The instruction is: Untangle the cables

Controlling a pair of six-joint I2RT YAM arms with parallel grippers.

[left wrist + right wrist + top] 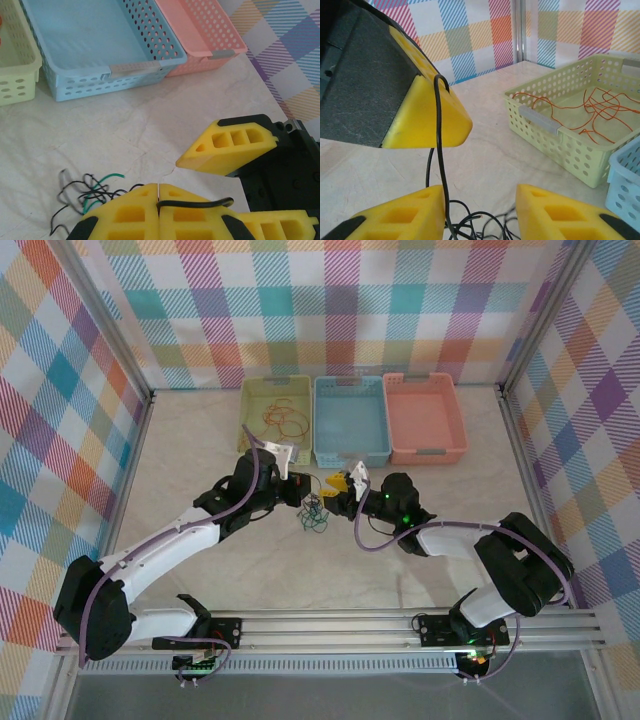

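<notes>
I judge separation in hand: my left end effector [158,192] pinches the thin black wire cable [439,130] leading from the black-and-green tangle [315,515] at frame centre; my right end effector [480,192], jaws parted, must next close on it.

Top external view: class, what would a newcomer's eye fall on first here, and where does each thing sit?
Two yellow-fingered hands meet at the middle of the table: the left hand shut on a black cable, the right hand open beside it. Just nearer the arm bases lies a small tangle of black and green cables. At the far edge, the yellow-green basket, leftmost of three, holds loose orange cables.
</notes>
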